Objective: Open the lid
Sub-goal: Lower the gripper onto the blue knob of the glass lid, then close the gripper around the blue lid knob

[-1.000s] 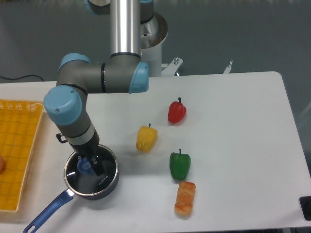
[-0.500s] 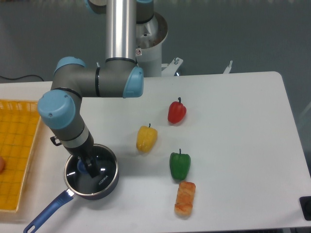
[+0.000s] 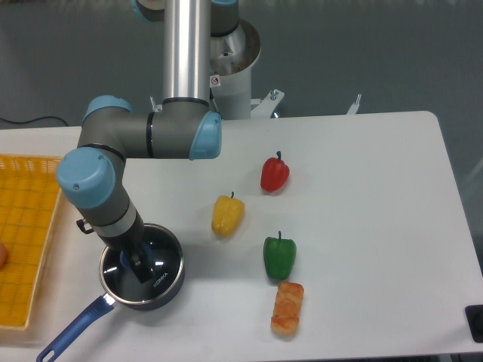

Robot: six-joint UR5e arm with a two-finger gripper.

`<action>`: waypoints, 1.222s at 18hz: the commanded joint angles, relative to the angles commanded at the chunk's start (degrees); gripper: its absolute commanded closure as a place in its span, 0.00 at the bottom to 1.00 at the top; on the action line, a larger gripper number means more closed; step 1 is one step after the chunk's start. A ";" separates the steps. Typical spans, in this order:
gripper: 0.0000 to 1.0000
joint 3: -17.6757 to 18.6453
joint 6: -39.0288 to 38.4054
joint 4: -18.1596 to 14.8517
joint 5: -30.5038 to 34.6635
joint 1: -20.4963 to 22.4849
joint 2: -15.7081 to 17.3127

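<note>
Glass lid [image 3: 155, 265], rigid, breakable, probably slick; its blue knob [image 3: 127, 262], at the centre, is offering the grip. Gripper [image 3: 138, 265] fingers' state: cannot tell.

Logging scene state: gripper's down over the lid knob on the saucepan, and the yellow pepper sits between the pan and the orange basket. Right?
One error. The fixed camera shows the yellow pepper to the right of the saucepan, away from the orange basket at the left edge. The gripper is down over the lid knob.

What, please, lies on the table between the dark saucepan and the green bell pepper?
In the fixed camera view, only bare white table lies between the dark blue-handled saucepan and the green bell pepper; the yellow bell pepper sits behind that stretch.
</note>
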State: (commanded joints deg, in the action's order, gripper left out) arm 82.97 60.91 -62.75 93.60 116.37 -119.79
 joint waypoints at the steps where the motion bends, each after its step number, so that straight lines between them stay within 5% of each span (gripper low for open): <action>1: 0.00 0.00 0.00 0.00 0.09 -0.26 -0.17; 10: 0.00 0.00 0.00 0.00 -0.09 -0.44 -0.70; 22: 0.16 0.00 -0.09 -0.09 0.09 -1.05 -1.06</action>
State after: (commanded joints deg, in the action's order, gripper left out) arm 82.97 60.82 -62.84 93.69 115.31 -120.85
